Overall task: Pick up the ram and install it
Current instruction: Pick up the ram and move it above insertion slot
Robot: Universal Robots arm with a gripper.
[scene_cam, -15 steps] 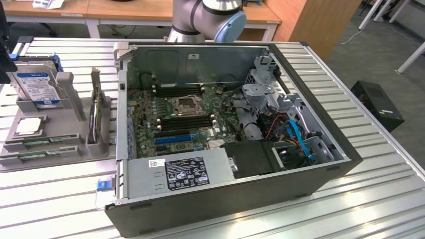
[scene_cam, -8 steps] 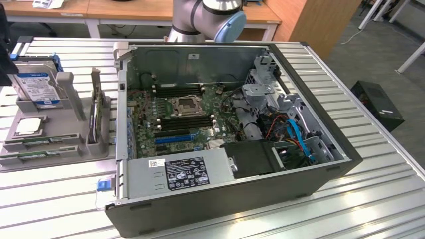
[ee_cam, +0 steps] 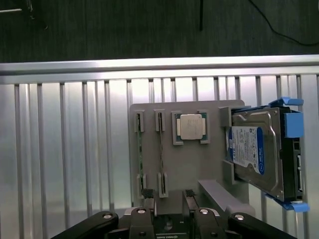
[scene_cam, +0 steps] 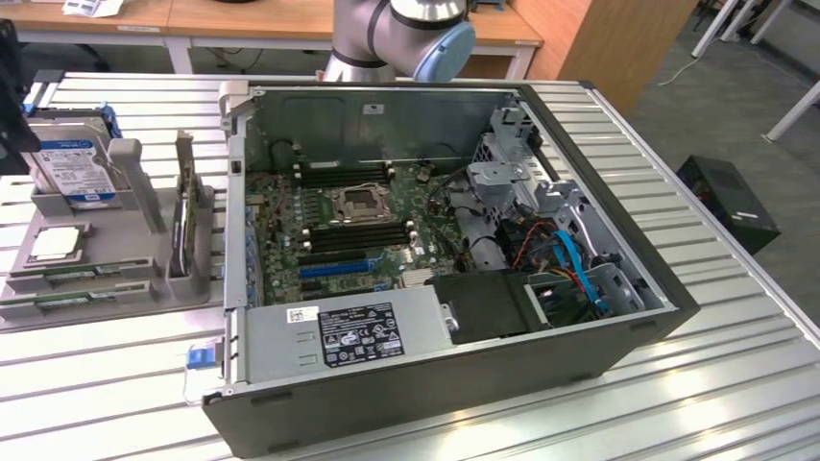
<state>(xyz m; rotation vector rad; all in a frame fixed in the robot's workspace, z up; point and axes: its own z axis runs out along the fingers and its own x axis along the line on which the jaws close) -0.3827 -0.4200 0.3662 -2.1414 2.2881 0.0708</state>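
Exterior view: the ram [scene_cam: 67, 279] lies slotted in the grey holder [scene_cam: 154, 288], just beside the holder's processor chip [scene_cam: 54, 245]. The open computer case [scene_cam: 513, 365] next to the holder shows bare memory slots [scene_cam: 359, 230].

Wrist view: the gripper [ee_cam: 168, 199] hovers at the holder's edge, fingers [ee_cam: 148, 195] spread and empty. Picking up and installing both remain.

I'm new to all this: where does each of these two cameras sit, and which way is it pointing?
Exterior view: off the arm, high over the slatted table, looking down into the open computer case; the arm's grey-and-blue joint shows beyond the case.
Wrist view: on the arm's wrist, looking down on the grey holder; the open gripper shows in it.
Shared: the holder, which sits at the exterior view's left, with its ram sticks, processor chip and hard drive.
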